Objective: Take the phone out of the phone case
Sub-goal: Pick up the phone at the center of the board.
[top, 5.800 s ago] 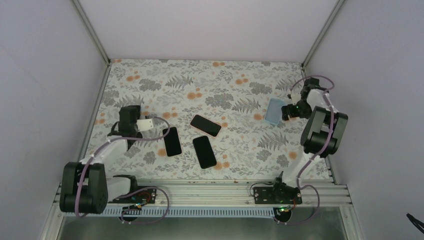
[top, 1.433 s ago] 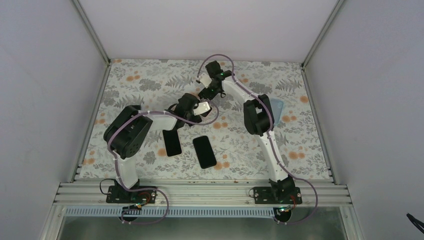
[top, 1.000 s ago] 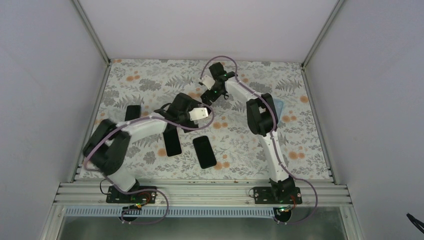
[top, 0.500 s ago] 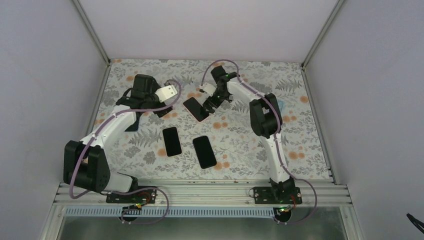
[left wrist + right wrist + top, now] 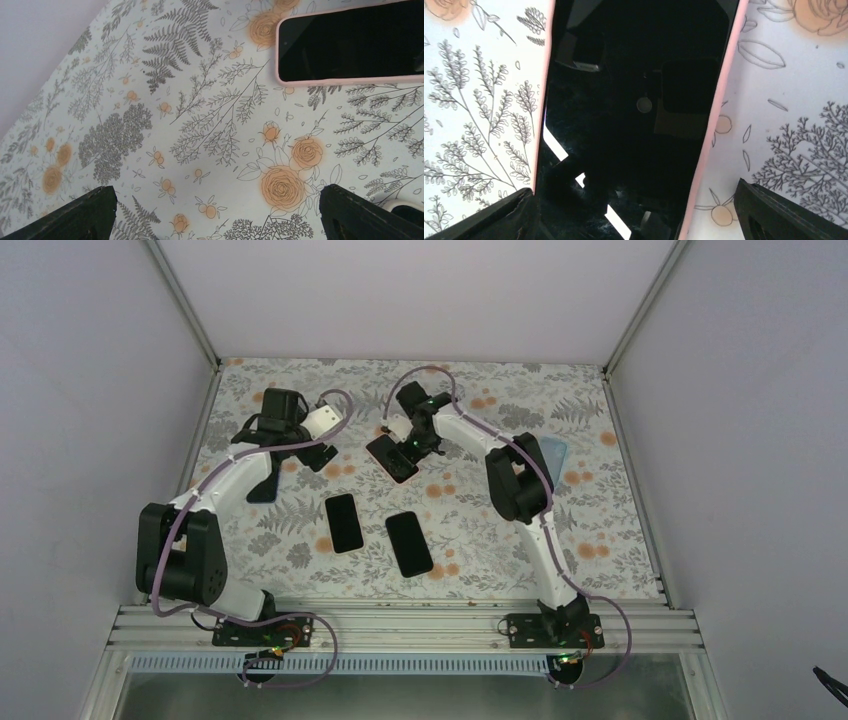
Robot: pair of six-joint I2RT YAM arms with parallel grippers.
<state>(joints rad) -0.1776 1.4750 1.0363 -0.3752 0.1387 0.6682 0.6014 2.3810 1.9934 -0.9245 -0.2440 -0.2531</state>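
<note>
The phone (image 5: pixel 634 115), dark screen up, sits in its pink case (image 5: pixel 716 125) and lies flat on the floral-patterned desk (image 5: pixel 600 500), left of the middle and toward the far side. The right arm (image 5: pixel 515 480) reaches across to it. The right fingers (image 5: pixel 784 215) are spread wide above it, one outside each long edge of the case, and hold nothing (whether the tips brush the pink rim cannot be told from the wrist camera).

The left arm (image 5: pixel 215 490) is over the far-left part of the desk. The left fingers (image 5: pixel 75 217) are also spread wide, over bare floral surface, with nothing between them. The same pink-cased phone shows at the upper right of that wrist view.

Nearer the arm bases lie two more dark phones, one (image 5: pixel 344 522) left of the other (image 5: pixel 409 543), apart from each other. A dark flat slab (image 5: pixel 262 483) lies partly under the left arm, and whether it is a phone or a case cannot be told. A pale blue case (image 5: pixel 555 450) shows beside the right arm's elbow.
</note>
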